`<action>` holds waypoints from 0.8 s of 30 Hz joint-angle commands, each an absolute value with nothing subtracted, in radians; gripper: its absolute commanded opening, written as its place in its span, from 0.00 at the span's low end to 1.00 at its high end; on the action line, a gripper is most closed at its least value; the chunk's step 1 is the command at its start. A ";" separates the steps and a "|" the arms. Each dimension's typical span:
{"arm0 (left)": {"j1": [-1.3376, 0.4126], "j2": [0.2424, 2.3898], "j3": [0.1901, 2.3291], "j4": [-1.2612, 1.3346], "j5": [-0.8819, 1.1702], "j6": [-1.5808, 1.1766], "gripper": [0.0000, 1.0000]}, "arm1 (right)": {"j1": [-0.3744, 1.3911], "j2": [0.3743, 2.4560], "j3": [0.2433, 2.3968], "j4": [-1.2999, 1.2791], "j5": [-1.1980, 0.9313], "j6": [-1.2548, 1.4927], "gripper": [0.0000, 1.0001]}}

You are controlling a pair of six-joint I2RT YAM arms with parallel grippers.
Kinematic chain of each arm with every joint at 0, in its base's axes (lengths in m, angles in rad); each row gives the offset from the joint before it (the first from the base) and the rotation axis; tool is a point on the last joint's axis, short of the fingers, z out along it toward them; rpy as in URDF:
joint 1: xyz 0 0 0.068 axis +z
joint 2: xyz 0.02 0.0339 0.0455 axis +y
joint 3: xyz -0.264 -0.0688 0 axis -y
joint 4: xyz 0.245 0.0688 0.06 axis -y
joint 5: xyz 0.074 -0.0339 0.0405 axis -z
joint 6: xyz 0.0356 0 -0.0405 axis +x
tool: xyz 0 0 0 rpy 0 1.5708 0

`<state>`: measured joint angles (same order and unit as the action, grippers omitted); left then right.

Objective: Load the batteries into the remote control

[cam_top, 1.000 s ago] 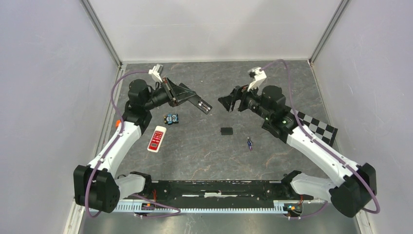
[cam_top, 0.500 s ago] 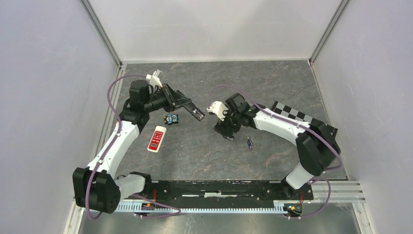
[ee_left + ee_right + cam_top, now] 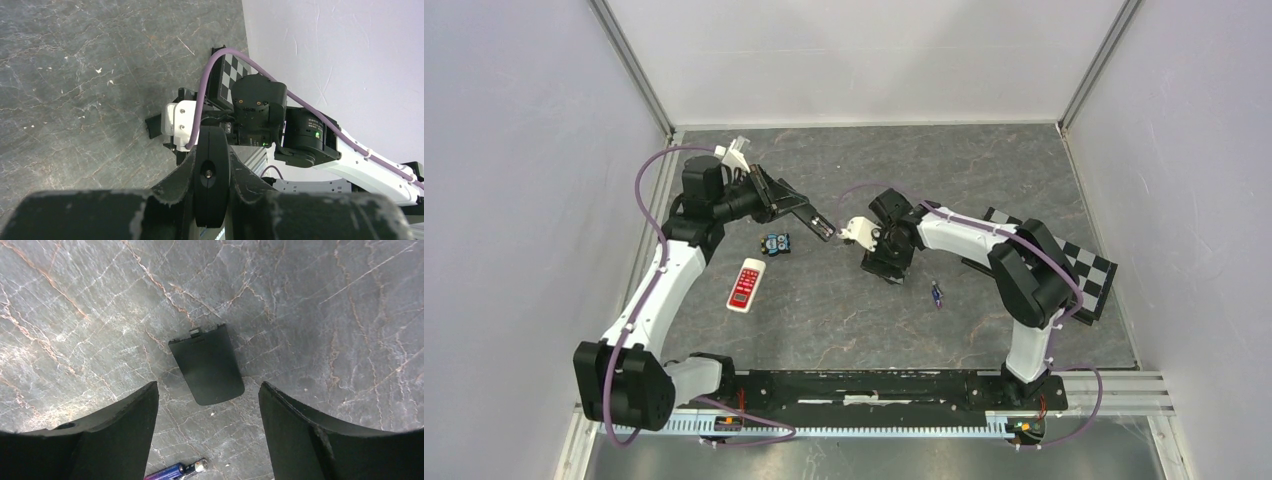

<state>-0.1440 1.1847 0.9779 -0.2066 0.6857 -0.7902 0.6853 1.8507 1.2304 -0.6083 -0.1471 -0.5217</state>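
While two loose batteries lie nearest us on the table [image 3: 984, 170], our right gripper [image 3: 206, 390] hangs wide open over the black battery cover [image 3: 206, 365], and beyond, our left gripper [image 3: 796, 207] clamps the black remote control [image 3: 822, 227], whose compartment we cannot see into.

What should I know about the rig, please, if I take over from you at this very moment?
Grippers: the left claw is shut on the black remote. The right claw is open, its fingers either side of the battery cover without touching it.
Things: the battery cover lies flat on the table. Two batteries lie loose close by. The red-and-white remote lies on the left side.
Done: the cover is off.
Left: I cannot see whether any cells are already in the black remote. Load the two loose batteries, then refit the cover.
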 commanded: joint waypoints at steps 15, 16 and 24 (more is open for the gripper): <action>-0.126 1.236 1.058 -0.191 0.725 -0.761 0.02 | 0.683 1.927 1.286 -0.677 -0.092 -0.382 0.45; -0.126 1.235 1.057 -0.192 0.725 -0.761 0.02 | 0.683 1.924 1.280 -0.678 -0.096 -0.356 0.45; -0.126 1.236 1.043 -0.179 0.725 -0.767 0.02 | 0.684 1.879 1.219 -0.624 -0.146 -0.355 0.68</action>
